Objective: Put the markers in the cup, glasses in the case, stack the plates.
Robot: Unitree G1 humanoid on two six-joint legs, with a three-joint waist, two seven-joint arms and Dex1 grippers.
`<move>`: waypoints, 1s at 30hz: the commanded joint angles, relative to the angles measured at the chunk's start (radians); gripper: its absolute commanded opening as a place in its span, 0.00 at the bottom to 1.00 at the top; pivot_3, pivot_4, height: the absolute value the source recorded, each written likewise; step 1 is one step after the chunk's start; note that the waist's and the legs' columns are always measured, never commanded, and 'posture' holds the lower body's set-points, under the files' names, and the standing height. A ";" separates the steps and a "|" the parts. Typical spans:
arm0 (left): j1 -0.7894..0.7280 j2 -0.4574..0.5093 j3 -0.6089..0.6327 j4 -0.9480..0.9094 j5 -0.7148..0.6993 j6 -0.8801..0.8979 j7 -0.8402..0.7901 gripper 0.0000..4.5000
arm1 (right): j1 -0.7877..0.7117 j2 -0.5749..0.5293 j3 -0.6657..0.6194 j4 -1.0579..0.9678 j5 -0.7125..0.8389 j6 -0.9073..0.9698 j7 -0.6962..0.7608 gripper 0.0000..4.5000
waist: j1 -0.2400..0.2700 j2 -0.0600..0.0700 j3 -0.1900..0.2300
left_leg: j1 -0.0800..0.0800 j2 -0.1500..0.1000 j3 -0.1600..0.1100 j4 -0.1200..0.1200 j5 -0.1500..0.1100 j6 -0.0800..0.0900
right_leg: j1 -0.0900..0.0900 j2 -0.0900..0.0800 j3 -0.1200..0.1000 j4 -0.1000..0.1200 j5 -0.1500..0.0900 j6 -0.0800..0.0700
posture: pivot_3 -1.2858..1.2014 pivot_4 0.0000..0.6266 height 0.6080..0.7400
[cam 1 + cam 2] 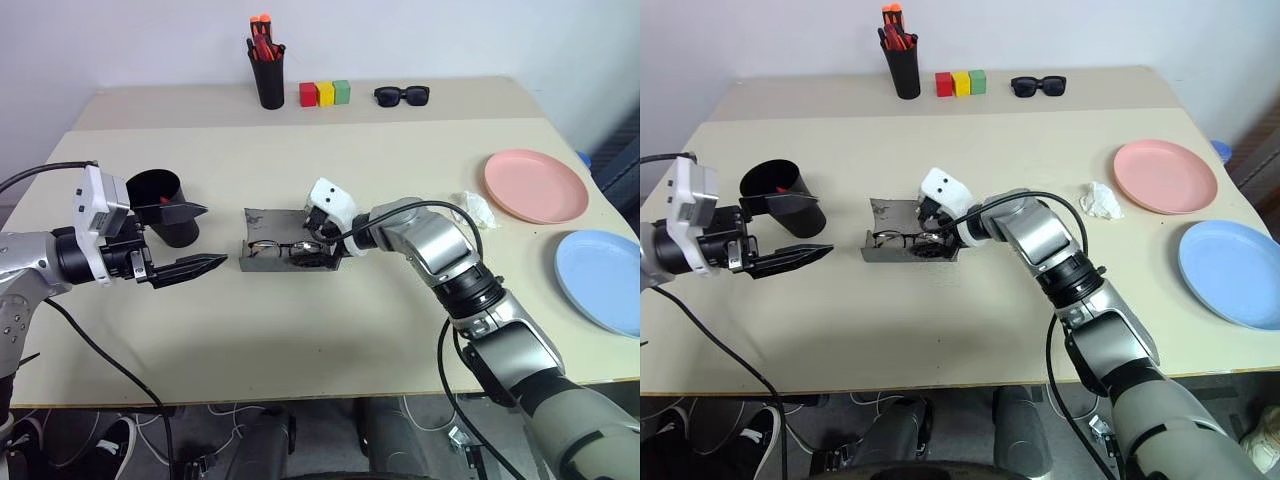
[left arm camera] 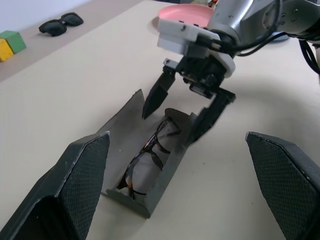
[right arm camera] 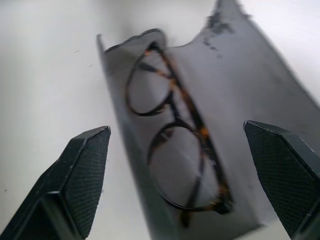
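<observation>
We locate the glasses [image 3: 175, 145] lying inside the open case [image 1: 262, 222], which rests lid-back near the middle of the table [image 1: 330, 330]. The right gripper [image 2: 182, 117] hangs at the case's right end with its fingers spread apart, gripping nothing. The left gripper [image 1: 190, 240] hovers left of the case, jaws equally wide and empty. Just behind it stands the cup [image 1: 170, 200]; a red item inside is probably the marker [image 1: 164, 199], though the view is poor. The pink plate [image 1: 535, 185] and blue plate [image 1: 602, 280] lie side by side, unstacked, at the table's right edge.
</observation>
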 commanded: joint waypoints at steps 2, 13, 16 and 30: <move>-0.042 -0.006 -0.001 0.001 -0.005 0.000 0.021 1.00 | -0.032 0.014 -0.177 -0.056 0.101 -0.011 -0.007 0.99 | 0.001 0.000 0.000 | 0.000 0.000 0.000 0.000 0.000 0.000 | 0.000 0.000 0.000 0.000 0.000 0.000 | 0.52 0.24 1.00; -0.195 -0.090 -0.081 0.071 0.009 0.031 0.113 1.00 | 0.224 -0.144 -0.484 -0.460 0.340 0.041 -0.007 0.99 | 0.008 0.000 0.000 | 0.000 -0.001 -0.001 0.000 -0.001 0.002 | 0.001 0.000 0.000 0.000 0.000 0.000 | 0.52 0.24 1.00; -0.281 -0.143 -0.140 0.148 0.083 -0.001 0.168 0.82 | 0.353 -0.223 -0.550 -0.557 0.394 0.027 0.031 1.00 | 0.011 0.000 0.000 | 0.000 -0.001 -0.001 0.000 -0.001 0.002 | 0.001 0.000 0.000 0.001 0.000 0.000 | 0.52 0.24 1.00; -0.609 -0.446 -0.342 0.645 0.410 -0.194 0.388 0.02 | 0.563 -0.326 -0.549 -0.681 0.396 -0.075 -0.042 1.00 | 0.034 -0.001 -0.001 | 0.001 -0.001 0.000 0.004 0.000 0.001 | 0.002 0.000 0.000 0.003 0.000 0.000 | 0.52 0.24 1.00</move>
